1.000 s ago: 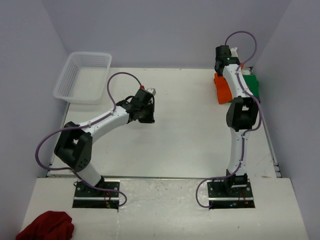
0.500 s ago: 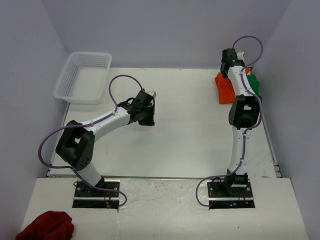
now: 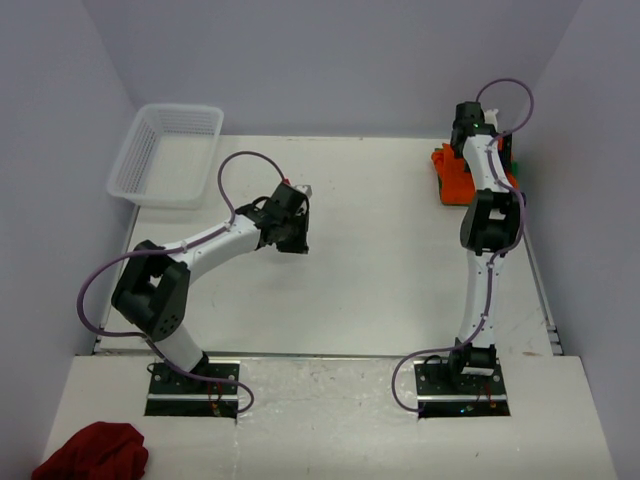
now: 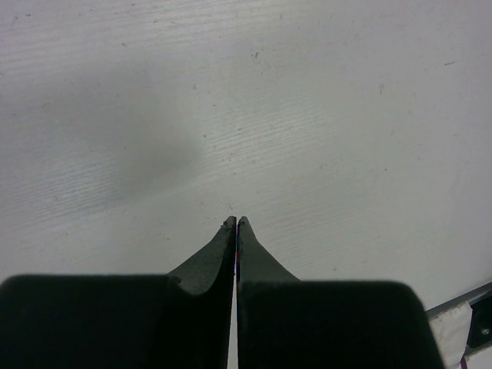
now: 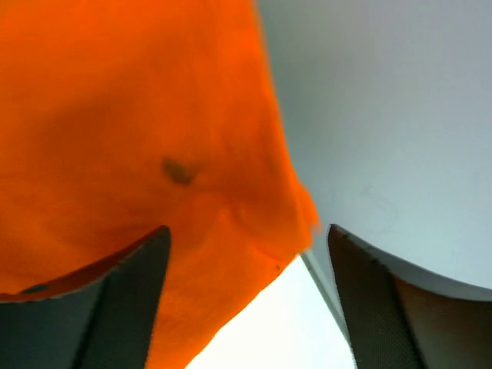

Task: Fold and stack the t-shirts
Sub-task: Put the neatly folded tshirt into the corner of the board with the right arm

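Right wrist: orange shirt [image 5: 138, 115] lies beneath parted end effector [image 5: 248, 229].

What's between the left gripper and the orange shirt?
Nothing: only bare white table separates the left gripper from the orange shirt, seen in the top view.

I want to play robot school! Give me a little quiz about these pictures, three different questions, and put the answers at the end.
1. True or false: the left end effector is shut and holds nothing.
2. Pick one: the right end effector is open just above a shirt. What colour is the shirt? A blue, B orange, C white.
3. Fill the gap: the white basket sits at the far ____ corner of the table, as the top camera sees it.

Key: 1 true. 2 B. 3 left.
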`<state>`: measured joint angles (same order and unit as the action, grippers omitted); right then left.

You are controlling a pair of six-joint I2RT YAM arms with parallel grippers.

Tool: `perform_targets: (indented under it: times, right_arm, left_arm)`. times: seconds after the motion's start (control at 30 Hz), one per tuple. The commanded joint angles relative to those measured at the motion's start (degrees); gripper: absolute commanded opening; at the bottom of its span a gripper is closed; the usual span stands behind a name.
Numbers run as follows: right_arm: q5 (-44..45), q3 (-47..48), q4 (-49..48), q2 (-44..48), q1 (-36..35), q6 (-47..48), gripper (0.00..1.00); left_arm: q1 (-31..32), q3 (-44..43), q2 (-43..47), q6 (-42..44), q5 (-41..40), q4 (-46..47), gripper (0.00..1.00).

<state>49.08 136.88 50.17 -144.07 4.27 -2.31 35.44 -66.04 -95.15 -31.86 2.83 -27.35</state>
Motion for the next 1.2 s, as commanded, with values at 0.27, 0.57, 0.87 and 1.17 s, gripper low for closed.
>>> perform_targets:
  times: [0.27,0.57,0.87,1.17]
  right_arm:
    - [5.1,5.9,-10.2,13.2,-8.3,6.8,0.99]
    - [-32.8,-21.4,-5.7,39.1,-15.5,-9.9,0.99]
    - [-53.3,-50.5,-22.3,60.7,-19.0,-11.2,0.99]
    - [-55.3,-71.0,-34.4,75.7,-20.5,-14.2,0.99]
  left_arm:
    - [0.2,-0.5,1.6,0.6,-8.4,0.6,0.00]
    - [0.3,1.0,12.1,0.5,-19.6,2.5,0.47]
    - [0.4,12.2,33.3,0.9,-31.4,7.0,1.00]
    - [0.3,20.6,46.2,1.4,-37.0,8.6,1.00]
